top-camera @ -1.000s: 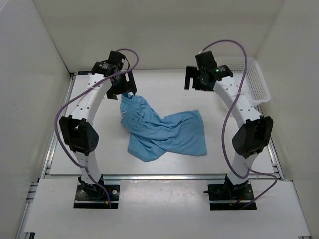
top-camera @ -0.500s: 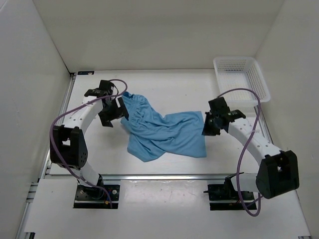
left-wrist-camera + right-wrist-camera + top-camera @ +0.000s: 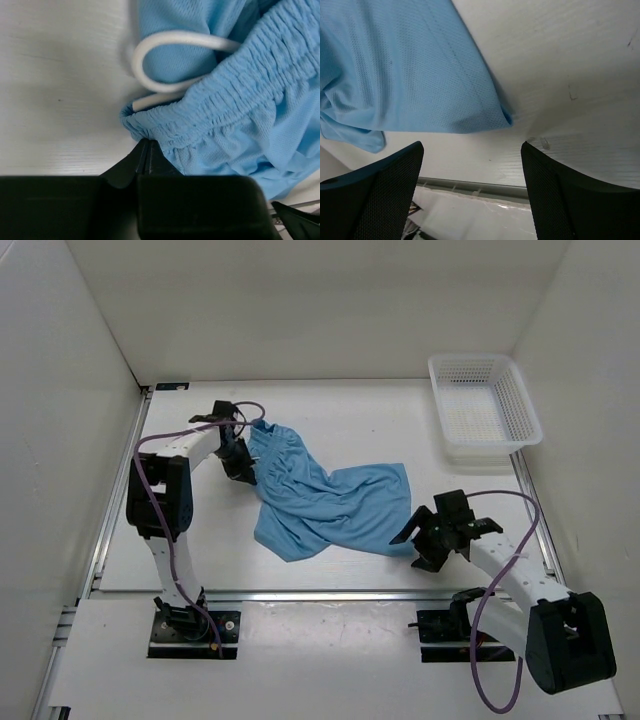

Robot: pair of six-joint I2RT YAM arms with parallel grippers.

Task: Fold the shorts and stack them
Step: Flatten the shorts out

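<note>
The sky-blue shorts point(image 3: 330, 505) lie crumpled in the middle of the table, with the waistband toward the far left and the legs toward the right. My left gripper point(image 3: 243, 462) is shut on the gathered waistband edge point(image 3: 165, 125), its jaws pinched together at the fabric point(image 3: 146, 145). The white drawstring point(image 3: 170, 40) loops just beyond that. My right gripper point(image 3: 412, 540) stands open at the near right corner of a leg. In the right wrist view that hem corner point(image 3: 502, 117) lies just ahead of the gripper's point(image 3: 471, 150) spread fingers, which touch nothing.
A white mesh basket point(image 3: 470, 359) stands at the back right corner. Metal rails run along the table's near edge point(image 3: 330, 593) and left edge point(image 3: 110, 510). White walls enclose the table on three sides.
My left gripper came down onto the waistband's left end and shut on it. My right arm swung back toward the near edge and now stands open by the leg's corner.
</note>
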